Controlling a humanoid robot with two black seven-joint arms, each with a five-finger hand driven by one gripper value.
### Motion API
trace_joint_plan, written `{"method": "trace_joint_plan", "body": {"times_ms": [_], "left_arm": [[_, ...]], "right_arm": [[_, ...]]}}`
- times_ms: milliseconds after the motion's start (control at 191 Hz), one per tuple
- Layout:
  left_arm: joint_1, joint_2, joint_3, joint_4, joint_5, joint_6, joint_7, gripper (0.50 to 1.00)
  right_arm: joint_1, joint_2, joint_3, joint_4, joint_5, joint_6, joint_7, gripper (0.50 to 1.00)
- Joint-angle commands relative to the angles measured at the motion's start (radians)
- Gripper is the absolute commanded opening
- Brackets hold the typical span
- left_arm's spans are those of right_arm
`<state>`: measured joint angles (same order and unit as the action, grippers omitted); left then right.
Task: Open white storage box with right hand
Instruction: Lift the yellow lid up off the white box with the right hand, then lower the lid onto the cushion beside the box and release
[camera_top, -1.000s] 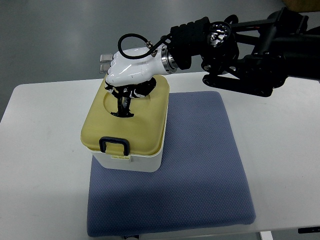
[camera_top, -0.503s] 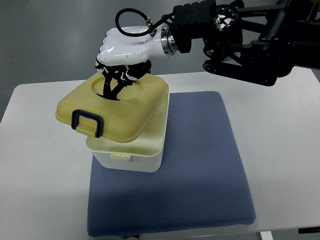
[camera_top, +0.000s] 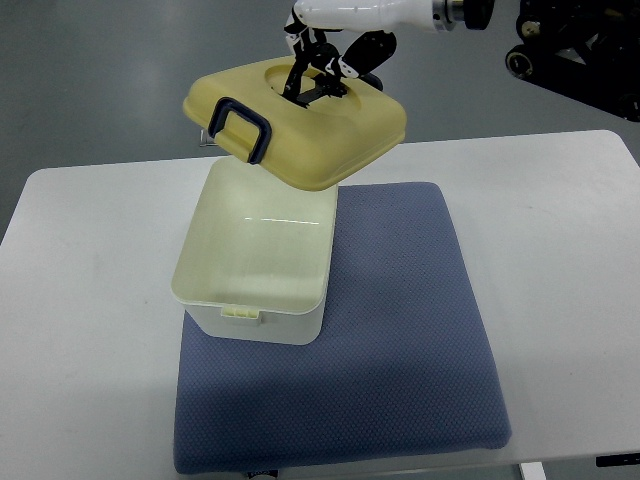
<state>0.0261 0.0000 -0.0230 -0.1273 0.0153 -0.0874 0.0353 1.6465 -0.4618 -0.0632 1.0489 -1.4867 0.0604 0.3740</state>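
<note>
The white plastic storage box (camera_top: 255, 262) sits open below and a little to the left of the hand, its pale cream inside bare and lit, with a small latch tab at the middle of its near rim. It stands on the left rear part of a blue-grey textured fabric mat (camera_top: 400, 330), with its left wall at the mat's left edge. The mat lies on a white table (camera_top: 560, 260) that stretches out to both sides.

Clear of the box, up in the air, hangs the box's yellow rounded-square plastic lid (camera_top: 300, 122), tilted so that its near-left edge, with the dark blue loop handle (camera_top: 243, 127), points down toward the camera. The lid overlaps only the box's far rim in the picture and does not touch it, as far as I can tell.

The robot's right hand (camera_top: 325, 55), glossy white on top with black fingers (camera_top: 312, 72), is directly above the lid's middle. Its fingers are curled down into the round recess in the lid's top and are gripping the lid there, carrying it. The white forearm runs off to the right along the top edge, meeting black arm linkage (camera_top: 575, 50) in the upper right corner.

Beyond the table the grey floor (camera_top: 100, 80) shows behind the hand and to its left.
</note>
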Motion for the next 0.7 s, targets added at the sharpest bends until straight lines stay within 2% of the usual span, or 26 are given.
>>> {"method": "trace_joint_plan", "body": {"times_ms": [0,126,314,435,696], "left_arm": [[0.000,0.000,0.000,0.000,0.000,0.000,0.000,1.000],[0.000,0.000,0.000,0.000,0.000,0.000,0.000,1.000],[0.000,0.000,0.000,0.000,0.000,0.000,0.000,1.000],[0.000,0.000,0.000,0.000,0.000,0.000,0.000,1.000],[0.000,0.000,0.000,0.000,0.000,0.000,0.000,1.000]], "right_arm": [[-0.027,-0.038,-0.009,-0.023,0.002,0.022,0.000,0.500],[-0.080,-0.072,-0.010,-0.064,0.002,0.027,0.000,0.500],[-0.160,-0.135,-0.004,-0.076,-0.004,0.107,-0.003,0.500],[-0.218,-0.143,-0.010,-0.076,-0.015,0.101,-0.004,0.500],[-0.248,-0.187,-0.013,-0.078,-0.018,0.105,-0.014,0.500]]}}
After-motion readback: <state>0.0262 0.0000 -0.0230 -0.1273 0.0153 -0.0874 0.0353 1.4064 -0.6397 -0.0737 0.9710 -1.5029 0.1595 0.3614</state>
